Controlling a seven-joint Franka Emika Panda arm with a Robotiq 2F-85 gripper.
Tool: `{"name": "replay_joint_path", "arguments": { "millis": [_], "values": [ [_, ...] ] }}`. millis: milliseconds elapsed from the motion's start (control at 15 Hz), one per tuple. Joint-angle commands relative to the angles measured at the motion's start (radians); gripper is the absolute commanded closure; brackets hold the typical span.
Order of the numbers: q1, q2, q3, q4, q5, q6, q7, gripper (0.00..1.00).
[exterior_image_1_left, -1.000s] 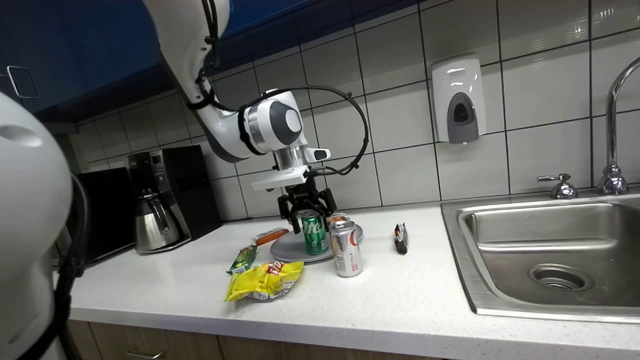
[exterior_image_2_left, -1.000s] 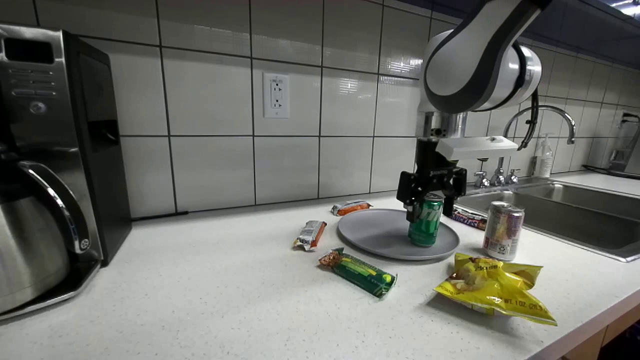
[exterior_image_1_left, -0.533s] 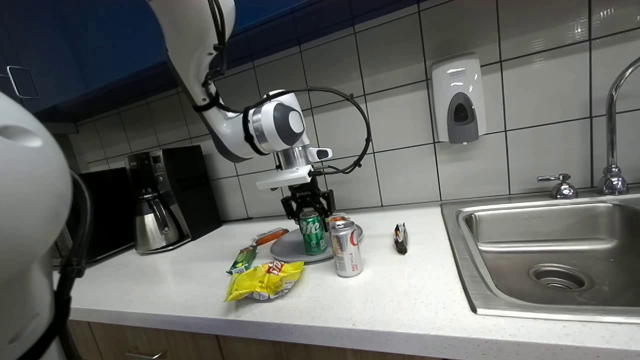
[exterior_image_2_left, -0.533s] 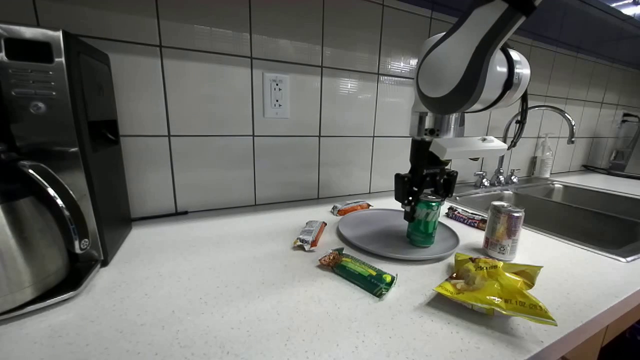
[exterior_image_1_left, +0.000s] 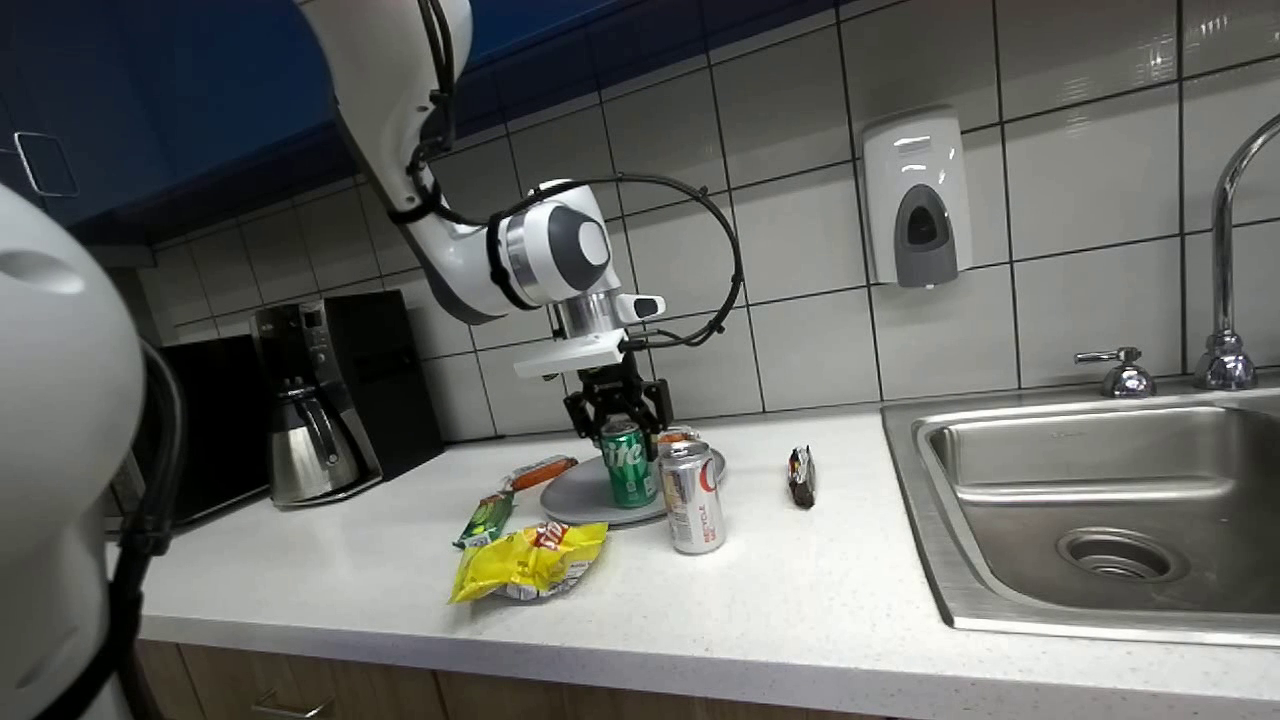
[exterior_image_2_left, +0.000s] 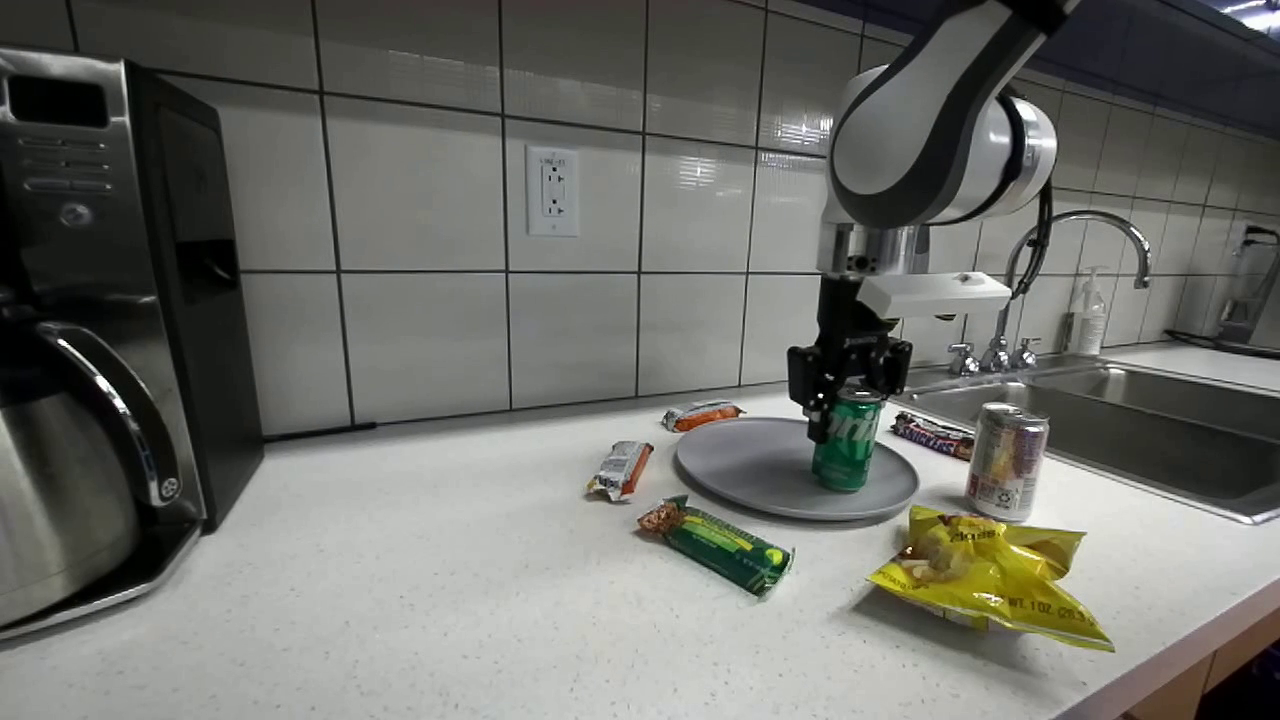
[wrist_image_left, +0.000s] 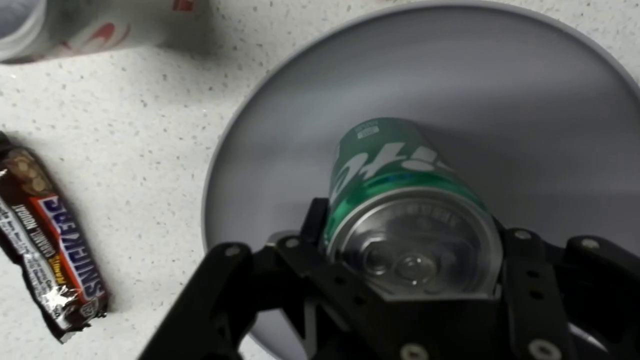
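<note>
In the wrist view we see gray plate (wrist_image_left: 260, 165) at the centre and right; right of centre, the gripper (wrist_image_left: 408, 223) grips the green can (wrist_image_left: 407, 202) upright on it: likely slick, dentable, best held by its upper sides.

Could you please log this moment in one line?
Gripper: closed on green can; place: on gray plate; nearby: silver can, yellow chip bag
</note>
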Motion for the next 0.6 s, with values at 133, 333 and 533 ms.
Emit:
{"name": "replay_joint_path", "arguments": {
  "millis": [133, 333, 533],
  "values": [
    [-0.004, 0.014, -0.025, 0.072, -0.006, -0.071, 0.005, 0.60],
    [-0.010, 0.027, -0.049, 0.116, -0.013, -0.090, 0.015, 0.60],
    [-0.021, 0.052, -0.076, 0.172, -0.012, -0.102, 0.022, 0.60]
  ]
}}
